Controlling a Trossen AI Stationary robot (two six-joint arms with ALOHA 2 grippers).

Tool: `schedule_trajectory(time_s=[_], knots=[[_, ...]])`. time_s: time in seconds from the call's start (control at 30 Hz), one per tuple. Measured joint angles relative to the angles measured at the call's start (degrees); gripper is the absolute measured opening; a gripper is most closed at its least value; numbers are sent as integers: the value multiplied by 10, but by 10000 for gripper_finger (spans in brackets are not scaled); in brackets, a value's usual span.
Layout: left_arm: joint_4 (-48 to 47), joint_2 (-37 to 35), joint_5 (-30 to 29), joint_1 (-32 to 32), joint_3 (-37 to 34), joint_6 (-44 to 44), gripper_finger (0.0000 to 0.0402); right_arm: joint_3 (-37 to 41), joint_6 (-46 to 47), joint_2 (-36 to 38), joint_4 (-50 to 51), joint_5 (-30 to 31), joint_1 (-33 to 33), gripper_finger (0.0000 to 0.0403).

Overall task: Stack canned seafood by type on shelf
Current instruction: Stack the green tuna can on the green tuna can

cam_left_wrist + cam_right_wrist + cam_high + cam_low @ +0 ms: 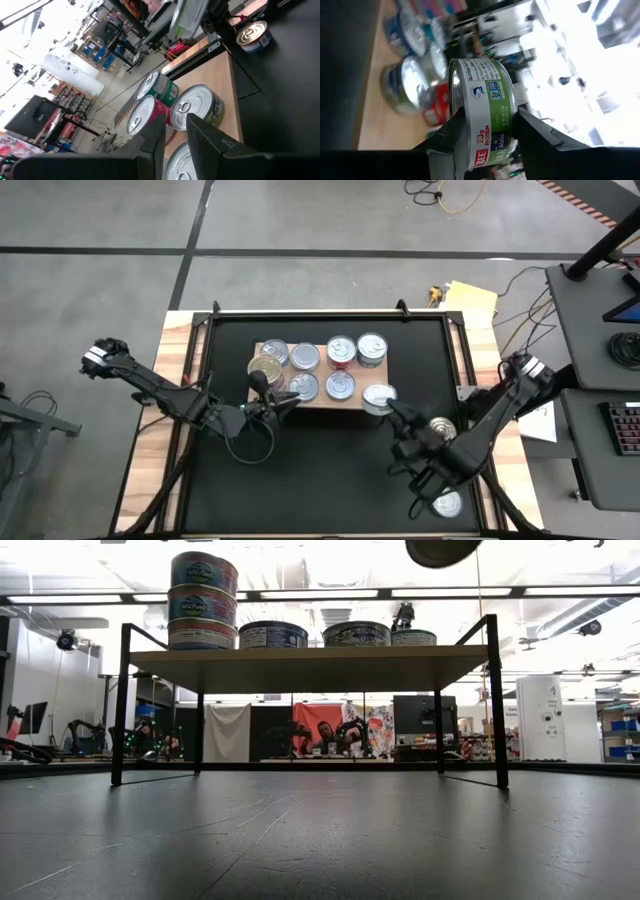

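Right gripper (487, 135): I am clamping my two dark fingers (451, 131) on a green-labelled tin (482, 112), one finger on each side of its wall, lid edge facing out.
Held tin, from above: I am carrying it (379, 397) off the mat, just beside the shelf's front right corner; the silver lid is facing up.
Low view: the tin's dark underside (443, 549) is hanging above the level of the shelf top, toward the right.
Left gripper (172, 135): my fingers are sitting nearly together with only a thin gap, holding nothing, pointing over the silver-lidded tins.
Left gripper, from above: I am hovering it (285, 402) at the shelf's front left edge, beside the gold-lidded tin (265, 370).
Shelf (345, 402): a light-wood board on a black frame, standing on the black mat (320, 470); its tins are lying in two rows.
Tins on shelf: a stack of three (203, 600) is standing at the left end in the low view, with single tins (355, 634) along the rest.
Loose tins: one (441, 428) is lying on the mat under my right arm, another (447, 504) near the mat's front right corner.
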State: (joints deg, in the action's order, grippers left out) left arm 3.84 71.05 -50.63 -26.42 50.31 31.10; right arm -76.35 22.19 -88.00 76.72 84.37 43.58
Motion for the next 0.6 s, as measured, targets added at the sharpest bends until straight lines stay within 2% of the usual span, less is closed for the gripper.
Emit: schedule_trajectory(time_s=[0.1,0.2,0.6], knots=[[-1,0,2,-1,-1,-17,63,0,12,-30,-17,49,3,125],[0,0,24,-4,-1,-45,63,-5,30,-55,-43,56,7,125],[34,3,300,-22,-1,-148,63,-100,42,-139,-87,56,76,125]])
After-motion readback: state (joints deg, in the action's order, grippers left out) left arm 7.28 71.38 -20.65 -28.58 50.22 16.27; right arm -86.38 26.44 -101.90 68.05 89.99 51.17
